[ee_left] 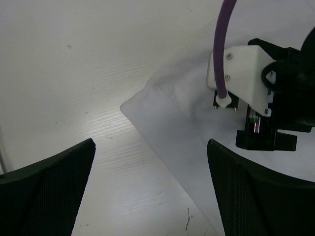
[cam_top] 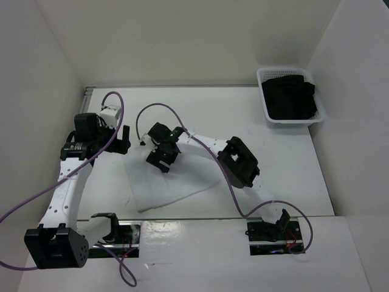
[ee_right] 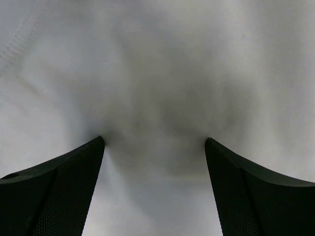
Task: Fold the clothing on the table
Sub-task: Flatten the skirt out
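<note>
The white clothing [cam_top: 176,185] lies flat on the table [cam_top: 273,164], left of centre, with a far corner showing in the left wrist view [ee_left: 187,128]. My right gripper [cam_top: 159,163] hangs over the garment's far part. In the right wrist view it stands open [ee_right: 155,141], both fingertips [ee_right: 98,143] down on the fabric [ee_right: 157,64], with only smooth cloth between them. My left gripper [cam_top: 124,139] is open [ee_left: 150,147] just left of that far corner, above the bare tabletop [ee_left: 74,73] and the cloth's edge, holding nothing.
A white slotted basket [cam_top: 267,76] with a black garment [cam_top: 292,100] in it stands at the back right. White walls close in the table on the left, back and right. The right arm's wrist and purple cable [ee_left: 221,49] hang close to the left gripper.
</note>
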### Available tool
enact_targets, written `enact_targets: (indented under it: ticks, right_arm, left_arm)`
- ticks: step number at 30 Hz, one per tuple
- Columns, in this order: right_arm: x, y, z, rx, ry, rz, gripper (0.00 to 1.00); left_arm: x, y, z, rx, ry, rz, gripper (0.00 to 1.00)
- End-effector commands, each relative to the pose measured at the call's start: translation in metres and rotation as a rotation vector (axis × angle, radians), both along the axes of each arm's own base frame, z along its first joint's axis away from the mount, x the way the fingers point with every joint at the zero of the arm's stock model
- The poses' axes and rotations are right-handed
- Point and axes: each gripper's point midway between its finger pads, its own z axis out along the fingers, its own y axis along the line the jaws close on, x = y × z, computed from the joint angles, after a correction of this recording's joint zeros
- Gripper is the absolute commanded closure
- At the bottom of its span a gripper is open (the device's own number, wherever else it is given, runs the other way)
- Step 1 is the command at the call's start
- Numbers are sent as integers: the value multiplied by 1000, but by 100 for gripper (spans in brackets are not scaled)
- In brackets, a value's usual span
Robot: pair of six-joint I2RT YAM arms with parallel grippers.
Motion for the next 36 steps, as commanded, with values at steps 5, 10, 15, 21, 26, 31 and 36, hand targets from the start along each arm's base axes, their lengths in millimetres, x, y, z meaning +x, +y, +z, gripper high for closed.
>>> enact_targets:
  ticks: [5, 10, 15, 21, 26, 31, 36]
  right_arm:
    - [27, -35, -28, -3, 239, -247, 13]
    - [59, -70, -34, -5, 258, -424, 13]
    - [123, -135, -16, 52, 191, -697, 13]
    - [161, -187, -13, 60, 127, -893, 13]
    - [169, -187, 4, 95, 122, -893, 13]
    - [146, -150, 104, 289, 95, -660, 13]
    - [117, -166, 181, 356, -34, -535, 13]
  left_arm:
    - [8, 1, 22, -6, -66, 16, 0]
    - [8, 1, 22, -6, -66, 16, 0]
    - [9, 1, 19, -6, -57, 16, 0]
    - [9, 1, 19, -6, -57, 16, 0]
    - [10, 2, 16, -8, -46, 29, 0]
    - [11, -6, 14, -30, -39, -14, 0]
    - [9, -44, 5, -86, 6, -171, 0]
